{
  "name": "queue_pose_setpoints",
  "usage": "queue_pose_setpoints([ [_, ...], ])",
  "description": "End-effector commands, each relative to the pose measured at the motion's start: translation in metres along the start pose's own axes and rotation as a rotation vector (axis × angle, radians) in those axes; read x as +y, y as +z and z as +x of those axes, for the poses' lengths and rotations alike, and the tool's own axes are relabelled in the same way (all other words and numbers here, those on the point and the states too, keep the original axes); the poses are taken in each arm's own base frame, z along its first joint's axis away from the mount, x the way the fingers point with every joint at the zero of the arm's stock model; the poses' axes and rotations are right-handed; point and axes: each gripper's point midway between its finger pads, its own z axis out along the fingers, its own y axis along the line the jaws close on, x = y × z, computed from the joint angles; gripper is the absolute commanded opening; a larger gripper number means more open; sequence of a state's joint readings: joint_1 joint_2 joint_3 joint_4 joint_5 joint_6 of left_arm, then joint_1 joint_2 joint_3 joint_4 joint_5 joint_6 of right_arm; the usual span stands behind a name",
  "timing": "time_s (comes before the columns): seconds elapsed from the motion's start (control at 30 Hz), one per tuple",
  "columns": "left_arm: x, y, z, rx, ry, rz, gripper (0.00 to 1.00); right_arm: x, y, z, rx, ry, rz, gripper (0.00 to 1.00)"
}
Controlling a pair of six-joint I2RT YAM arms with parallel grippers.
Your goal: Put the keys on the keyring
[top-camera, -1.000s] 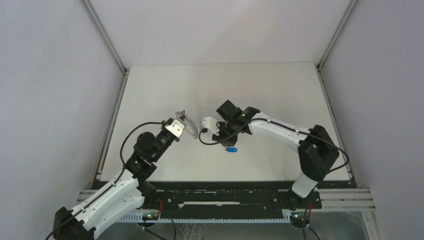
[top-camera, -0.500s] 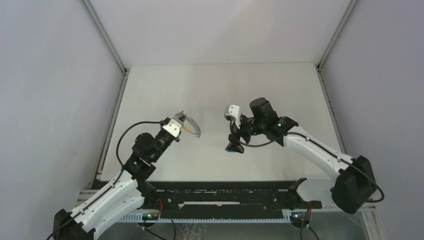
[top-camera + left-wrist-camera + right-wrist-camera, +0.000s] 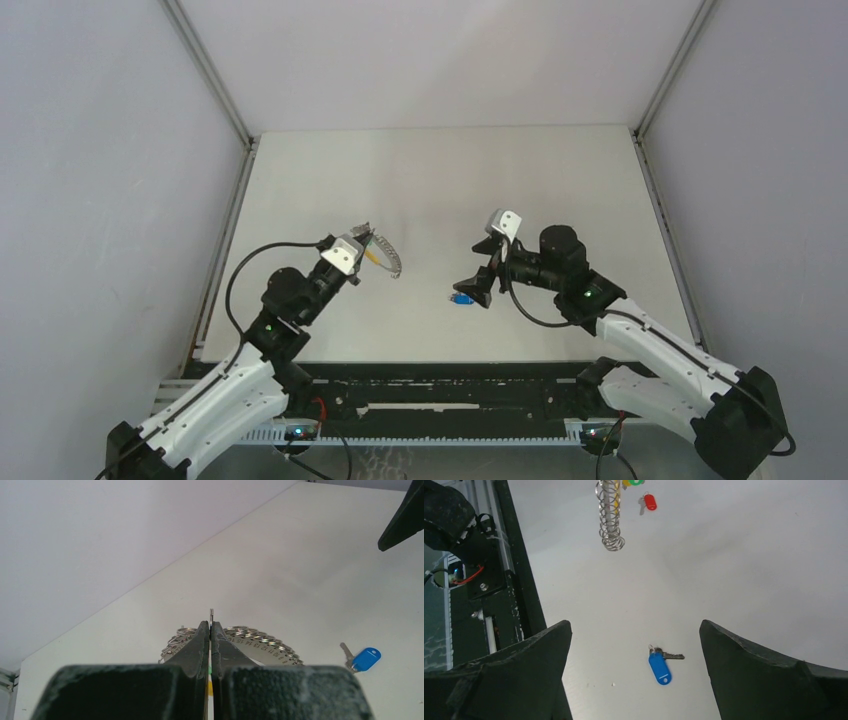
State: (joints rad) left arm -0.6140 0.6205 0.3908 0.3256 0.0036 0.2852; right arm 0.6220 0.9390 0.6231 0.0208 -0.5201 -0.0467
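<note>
My left gripper (image 3: 362,240) is shut on the keyring (image 3: 211,614), a thin metal ring standing edge-on out of its tips (image 3: 210,626). A yellow tab and a curved string of silvery rings (image 3: 388,258) hang from it above the table. The blue-headed key (image 3: 659,667) lies flat on the table (image 3: 560,180), and also shows in the left wrist view (image 3: 366,659). My right gripper (image 3: 635,630) hovers over it, wide open and holding nothing, and stands near the table's middle (image 3: 483,258). The red-headed key (image 3: 650,501) hangs close to the ring string (image 3: 610,515); I cannot tell whether it is threaded on.
A black rail (image 3: 450,385) with cables runs along the near table edge, also seen on the left of the right wrist view (image 3: 489,575). Grey walls and metal posts (image 3: 205,70) enclose the table on three sides.
My right arm has risen and turned, and its gripper has opened wide. The left gripper and the blue key have stayed put.
</note>
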Motion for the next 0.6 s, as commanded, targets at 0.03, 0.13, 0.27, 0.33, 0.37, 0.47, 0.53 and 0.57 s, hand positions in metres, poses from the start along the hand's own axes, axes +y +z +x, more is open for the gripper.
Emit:
queue_pose_setpoints([
  [0.03, 0.003, 0.0, -0.018, -0.066, -0.027, -0.007, 0.0, -0.013, 0.005, -0.008, -0.052, 0.004, 0.006, 1.0],
  [0.13, 0.0, 0.001, -0.014, -0.055, -0.027, 0.004, 0.0, -0.016, 0.016, 0.011, 0.017, 0.036, -0.039, 1.0],
  [0.27, -0.001, 0.0, -0.008, -0.04, -0.018, 0.009, 0.0, -0.028, 0.036, 0.046, 0.156, 0.089, -0.068, 0.96],
  [0.33, -0.001, 0.0, -0.006, -0.035, -0.012, 0.011, 0.0, -0.034, 0.044, 0.056, 0.213, 0.12, -0.081, 0.9],
  [0.37, -0.002, 0.0, -0.005, -0.032, -0.01, 0.011, 0.0, -0.04, 0.048, 0.062, 0.239, 0.137, -0.076, 0.86],
  [0.47, -0.002, 0.0, -0.005, -0.031, -0.003, 0.015, 0.0, -0.049, 0.06, 0.082, 0.332, 0.198, -0.105, 0.7],
  [0.53, -0.002, 0.0, -0.003, -0.027, 0.003, 0.014, 0.0, -0.052, 0.067, 0.092, 0.371, 0.224, -0.123, 0.61],
  [0.57, -0.001, 0.0, -0.003, -0.024, 0.006, 0.013, 0.0, -0.054, 0.071, 0.096, 0.384, 0.234, -0.131, 0.59],
])
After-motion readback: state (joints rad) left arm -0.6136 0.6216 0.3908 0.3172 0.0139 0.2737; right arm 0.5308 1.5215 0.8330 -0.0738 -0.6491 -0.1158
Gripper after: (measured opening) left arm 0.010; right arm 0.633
